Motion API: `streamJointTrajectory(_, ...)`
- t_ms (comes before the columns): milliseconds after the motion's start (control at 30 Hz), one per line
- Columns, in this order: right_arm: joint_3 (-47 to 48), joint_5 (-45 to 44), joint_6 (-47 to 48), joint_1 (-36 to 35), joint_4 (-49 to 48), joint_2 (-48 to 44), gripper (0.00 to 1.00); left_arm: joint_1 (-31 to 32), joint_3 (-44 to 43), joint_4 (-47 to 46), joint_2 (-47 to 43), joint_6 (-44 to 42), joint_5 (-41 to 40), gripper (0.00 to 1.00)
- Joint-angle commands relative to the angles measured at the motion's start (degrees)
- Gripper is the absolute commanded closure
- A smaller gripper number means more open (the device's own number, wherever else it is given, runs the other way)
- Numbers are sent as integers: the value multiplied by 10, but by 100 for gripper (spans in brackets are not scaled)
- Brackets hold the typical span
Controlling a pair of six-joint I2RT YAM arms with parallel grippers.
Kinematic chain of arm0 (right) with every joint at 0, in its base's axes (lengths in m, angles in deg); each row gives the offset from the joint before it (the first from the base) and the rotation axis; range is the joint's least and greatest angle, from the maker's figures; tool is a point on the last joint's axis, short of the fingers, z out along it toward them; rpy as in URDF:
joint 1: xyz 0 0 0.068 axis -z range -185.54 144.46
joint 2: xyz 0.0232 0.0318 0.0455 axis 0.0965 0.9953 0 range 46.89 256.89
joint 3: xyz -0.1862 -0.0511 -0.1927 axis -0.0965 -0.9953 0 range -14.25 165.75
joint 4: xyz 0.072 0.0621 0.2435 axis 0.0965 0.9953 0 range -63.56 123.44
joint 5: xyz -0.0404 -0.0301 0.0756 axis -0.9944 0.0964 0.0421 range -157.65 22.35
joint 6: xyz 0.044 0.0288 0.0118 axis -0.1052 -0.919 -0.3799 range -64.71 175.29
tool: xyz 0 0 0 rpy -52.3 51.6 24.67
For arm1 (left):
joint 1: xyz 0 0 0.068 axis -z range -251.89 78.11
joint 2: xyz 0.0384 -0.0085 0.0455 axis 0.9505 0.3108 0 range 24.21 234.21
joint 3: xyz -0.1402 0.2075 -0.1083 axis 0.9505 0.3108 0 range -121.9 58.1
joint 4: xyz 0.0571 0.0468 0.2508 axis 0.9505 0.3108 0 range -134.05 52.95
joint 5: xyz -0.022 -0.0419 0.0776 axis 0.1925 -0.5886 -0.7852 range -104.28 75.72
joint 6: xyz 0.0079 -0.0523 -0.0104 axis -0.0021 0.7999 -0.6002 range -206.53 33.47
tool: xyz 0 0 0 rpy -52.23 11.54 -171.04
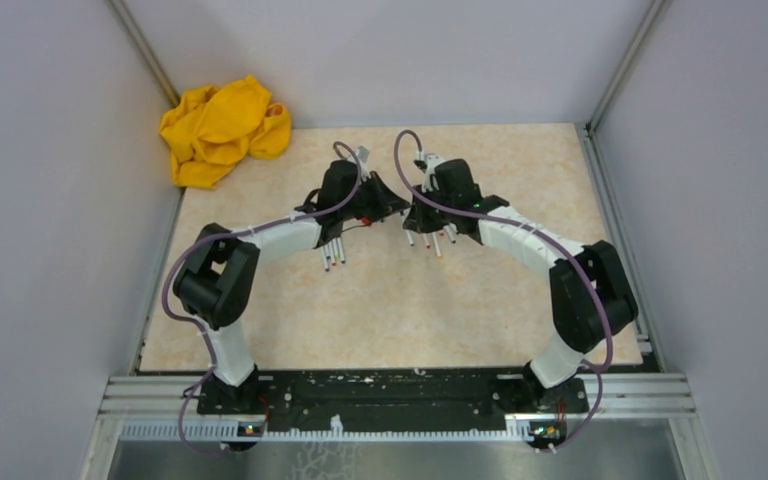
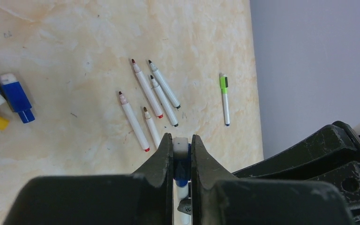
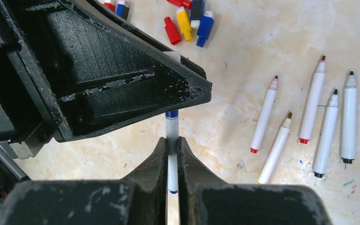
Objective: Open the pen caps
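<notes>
Above the middle of the table my two grippers meet tip to tip on one blue pen. My left gripper [image 2: 182, 140] is shut on its blue pen cap [image 2: 182, 171], whose white end [image 2: 181, 147] shows between the tips. My right gripper [image 3: 172, 140] is shut on the pen's white barrel [image 3: 171, 125], which runs up under the left gripper [image 3: 122, 79]. Whether the cap sits on the pen or has come off is hidden. In the top view the left gripper [image 1: 388, 205] and the right gripper [image 1: 415, 215] touch noses.
Several uncapped white pens [image 2: 146, 89] lie in a loose row on the table, also in the right wrist view [image 3: 311, 101]. One pen with a green cap [image 2: 224, 98] lies near the table edge. Loose red [image 3: 172, 30], yellow [image 3: 184, 23] and blue [image 3: 205, 26] caps lie together. A yellow cloth [image 1: 222, 130] fills the far left corner.
</notes>
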Motion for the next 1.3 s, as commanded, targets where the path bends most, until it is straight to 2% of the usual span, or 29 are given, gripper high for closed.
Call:
streamJointTrajectory(0,25,6,3,-7,-23,7,100,-7,17,-4,-28,-3,-36,100)
streamJointTrajectory(333,-94,1,0,-17,-70,-25,100,-83,-28,3,12,35,-43,100)
streamJointTrajectory(433,-94,-27,1,-16,-65,-37,100,-85,-35,10,15,18,-45,100)
streamJointTrajectory(700,-15,-168,24,-11,37,-45,100,-74,-37,126,16,-61,-136,100)
streamJointTrajectory(767,1,-202,28,-8,60,-32,100,-70,-35,144,21,-69,-163,94)
streamJointTrajectory(867,15,-230,34,-5,74,-11,100,-64,-24,145,28,-73,-181,79)
streamJointTrajectory(933,20,-240,38,-5,79,1,100,-61,-23,145,34,-75,-187,73)
streamJointTrajectory(1067,25,-249,46,-3,74,22,100,-59,-29,147,45,-78,-192,67)
streamJointTrajectory(1267,38,-259,60,2,75,55,100,-56,-32,150,55,-78,-199,65)
